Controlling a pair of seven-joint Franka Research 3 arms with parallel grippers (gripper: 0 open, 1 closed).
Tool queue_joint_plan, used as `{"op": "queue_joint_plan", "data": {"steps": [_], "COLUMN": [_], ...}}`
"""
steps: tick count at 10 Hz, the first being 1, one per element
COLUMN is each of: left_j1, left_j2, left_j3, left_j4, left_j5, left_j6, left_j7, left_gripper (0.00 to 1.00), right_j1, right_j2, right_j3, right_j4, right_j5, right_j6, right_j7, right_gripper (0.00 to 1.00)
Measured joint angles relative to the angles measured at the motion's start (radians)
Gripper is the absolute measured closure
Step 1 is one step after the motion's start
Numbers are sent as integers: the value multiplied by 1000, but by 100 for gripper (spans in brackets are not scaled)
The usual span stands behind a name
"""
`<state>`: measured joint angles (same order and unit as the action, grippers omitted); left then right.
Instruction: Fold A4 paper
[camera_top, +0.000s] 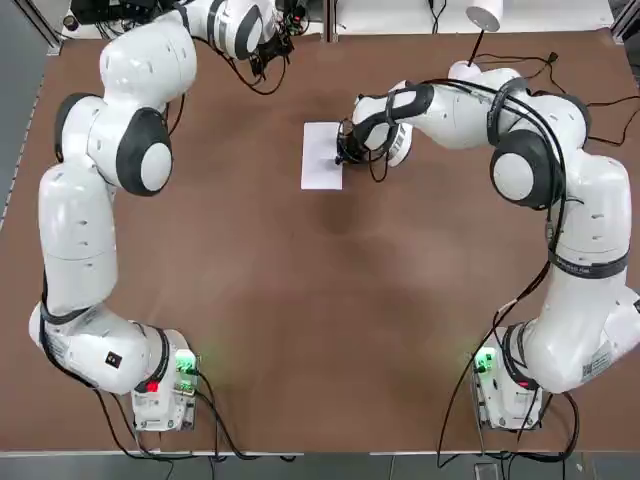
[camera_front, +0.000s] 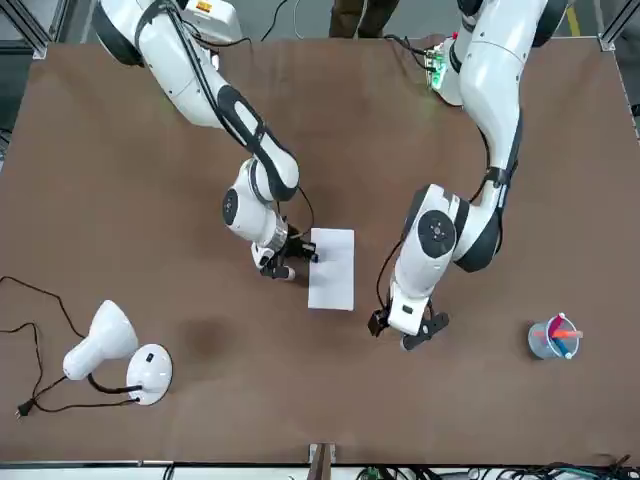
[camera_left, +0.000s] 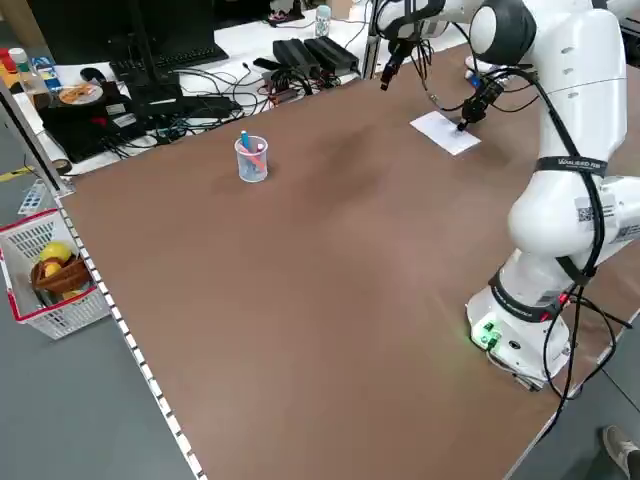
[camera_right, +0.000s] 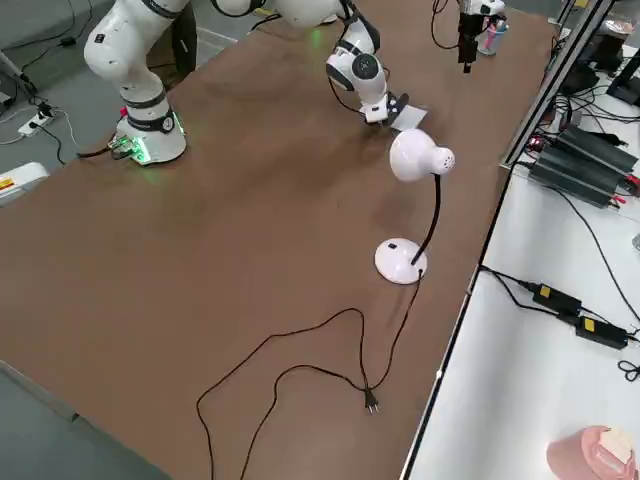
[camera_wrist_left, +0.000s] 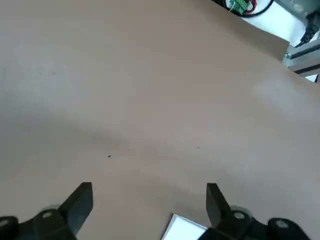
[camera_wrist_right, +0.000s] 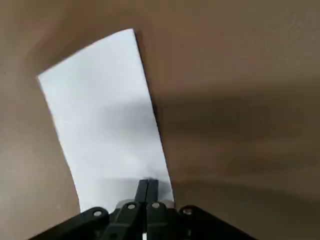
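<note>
Paper, thin white rectangle: run right tool, narrow at its edge, lightly along likely crease. Keep left tool, wide and apart, off.

This is looking like a robotics lab: two white jointed robot arms with black bands, the left one and the right one, are standing bolted to a broad brown tabletop edged with silver metal framing. Black computer monitors and tangled black cables are crowding a white desk alongside, while a person's brown-trousered legs are showing on the grey floor behind.
</note>
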<state>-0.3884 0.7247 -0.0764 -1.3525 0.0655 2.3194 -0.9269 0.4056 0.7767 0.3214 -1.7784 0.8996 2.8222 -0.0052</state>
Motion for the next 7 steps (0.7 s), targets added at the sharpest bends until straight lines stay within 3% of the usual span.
{"op": "queue_joint_plan", "data": {"steps": [4,7], "left_j1": [44,137], "left_j2": [-11,-12], "left_j3": [-9,-44], "left_j4": [3,8], "left_j5": [-10,-10], "left_j6": [0,0], "left_j7": [0,33], "left_gripper": [0,0], "right_j1": [-2,-4], "right_j2": [6,30], "right_j3": [-3,-18], "right_j4": [29,70], "right_j5": [0,0], "right_j6": [2,3], "right_j7": [-3,-5], "right_gripper": [98,98]}}
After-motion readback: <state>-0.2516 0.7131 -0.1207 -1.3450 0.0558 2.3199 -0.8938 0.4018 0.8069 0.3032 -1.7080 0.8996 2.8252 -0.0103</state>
